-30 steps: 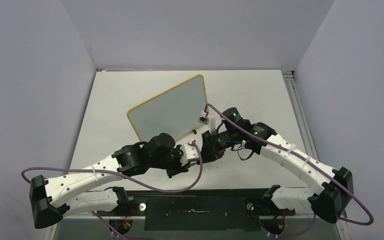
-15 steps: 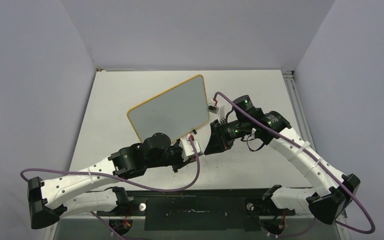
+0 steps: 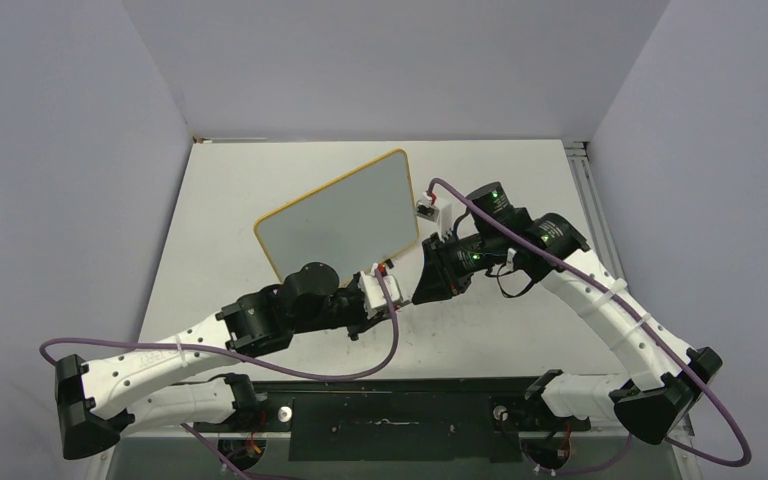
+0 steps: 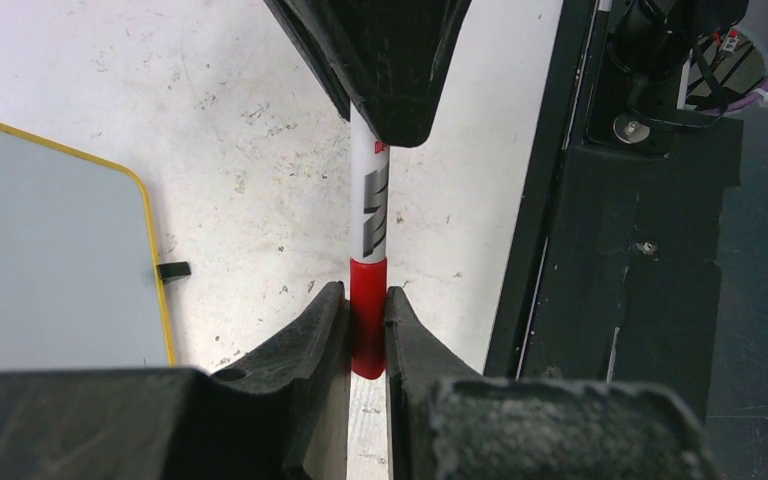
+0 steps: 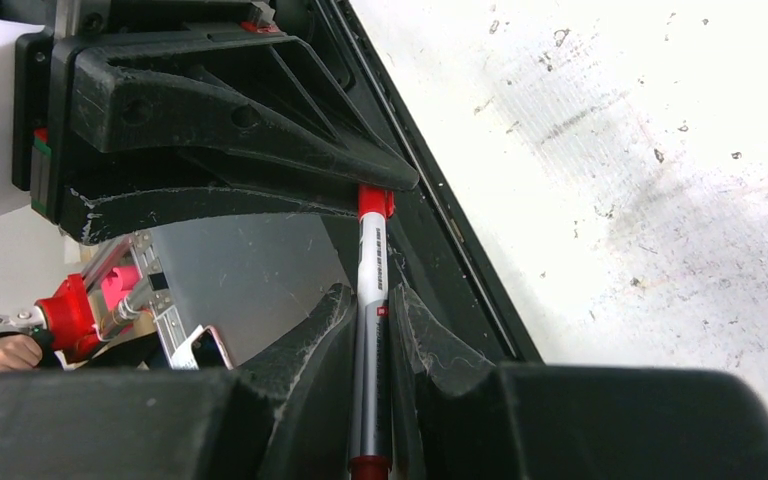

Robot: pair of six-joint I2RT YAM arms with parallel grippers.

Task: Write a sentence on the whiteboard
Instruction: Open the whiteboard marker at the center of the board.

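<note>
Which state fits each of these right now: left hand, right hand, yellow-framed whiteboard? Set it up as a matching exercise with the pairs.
Things:
1. left hand
2. right hand
3. rectangular grey-white whiteboard with thin yellow frame

States:
a. blank, no writing
b. shut on white marker barrel
c. shut on red marker cap

Pairs: 1-c, 2-b, 3-a

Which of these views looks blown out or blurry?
Right wrist: the table is washed out almost white. Left wrist: the marker is sharp, the left gripper blurs toward the bottom edge. Top external: even light, no glare on the whiteboard.
</note>
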